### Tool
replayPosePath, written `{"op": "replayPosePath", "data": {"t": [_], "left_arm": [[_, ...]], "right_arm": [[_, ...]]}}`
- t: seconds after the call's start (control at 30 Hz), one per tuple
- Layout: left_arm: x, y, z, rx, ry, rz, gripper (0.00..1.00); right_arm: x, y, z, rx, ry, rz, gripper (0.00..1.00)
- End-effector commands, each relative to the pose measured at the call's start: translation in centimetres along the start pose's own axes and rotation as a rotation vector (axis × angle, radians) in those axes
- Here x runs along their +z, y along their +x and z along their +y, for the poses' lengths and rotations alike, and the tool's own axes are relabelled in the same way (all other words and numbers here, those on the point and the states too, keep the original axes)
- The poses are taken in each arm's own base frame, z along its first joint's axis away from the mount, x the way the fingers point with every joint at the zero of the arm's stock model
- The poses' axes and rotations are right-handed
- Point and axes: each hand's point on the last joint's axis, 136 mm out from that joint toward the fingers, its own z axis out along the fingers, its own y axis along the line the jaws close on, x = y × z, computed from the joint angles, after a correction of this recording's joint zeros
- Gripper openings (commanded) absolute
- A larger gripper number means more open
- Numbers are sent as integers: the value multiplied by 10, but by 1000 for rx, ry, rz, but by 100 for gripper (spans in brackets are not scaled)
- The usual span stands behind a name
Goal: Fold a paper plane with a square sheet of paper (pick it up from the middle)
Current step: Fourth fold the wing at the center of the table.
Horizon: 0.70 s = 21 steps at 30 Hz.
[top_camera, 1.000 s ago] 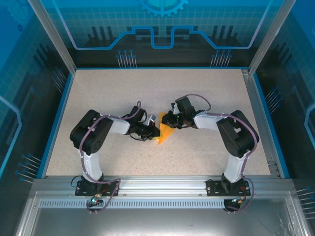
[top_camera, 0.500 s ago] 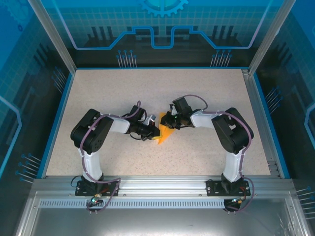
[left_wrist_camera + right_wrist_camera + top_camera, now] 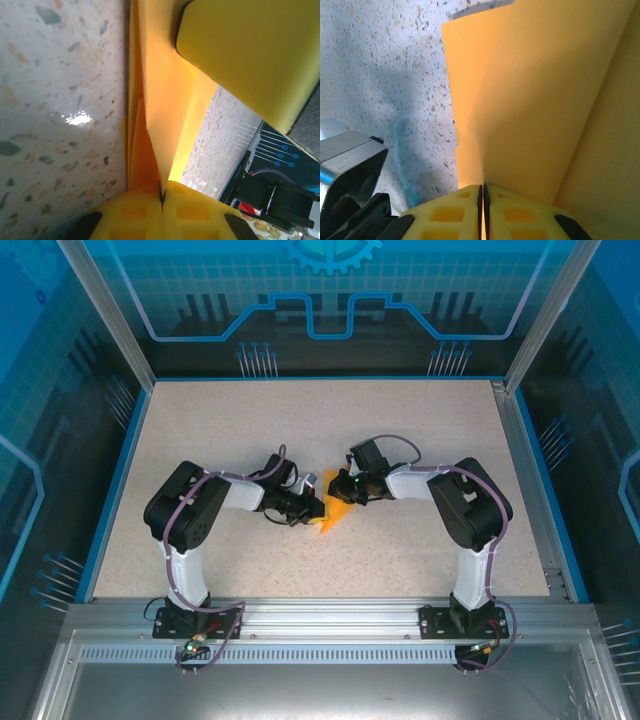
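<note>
Overhead view first: both arms reach inward over the speckled tabletop (image 3: 400, 430) and meet near its middle. The orange-yellow paper plane (image 3: 338, 512) sits between them, a narrow folded wedge just above or on the surface; which, I cannot tell. The left hand (image 3: 312, 508) holds the paper's left side and the right hand (image 3: 340, 490) comes onto its upper end, so the two hands are nearly touching.

Left wrist view: the left hand (image 3: 161, 192) has its yellow gridded pads pressed together, pinching the paper plane (image 3: 160, 110) at its layered edge. Several thin layers fan out from the pinch, standing on edge beside the tabletop (image 3: 60, 100). A yellow finger of the right hand with a dark rim lies against the paper's far side.

Right wrist view: the right hand (image 3: 483, 192) has its pads slightly apart, with the paper plane (image 3: 535, 100) at the seam. The sheet spreads away broad and smooth, one crease running up from the pads, over the tabletop (image 3: 380, 60).
</note>
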Motion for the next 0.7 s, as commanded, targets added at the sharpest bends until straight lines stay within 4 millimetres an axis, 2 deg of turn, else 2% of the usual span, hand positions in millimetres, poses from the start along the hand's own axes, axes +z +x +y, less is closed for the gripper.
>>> {"op": "replayPosePath", "data": {"t": [0.0,0.13,0.33,0.43,0.67], "left_arm": [[10,15,34,-74,-94,49,0],[8,16,30,-63,-84,48,6],[-1,17,7,-28,-18,38,12],[-3,18,2,-24,-5,45,12],[-1,23,7,-32,-19,75,6]], "right_arm": [[5,4,-26,35,92,9,12],[8,7,-29,35,91,21,12],[9,13,-37,29,107,36,12],[10,15,-40,28,112,41,12],[12,18,-44,28,119,55,12]]}}
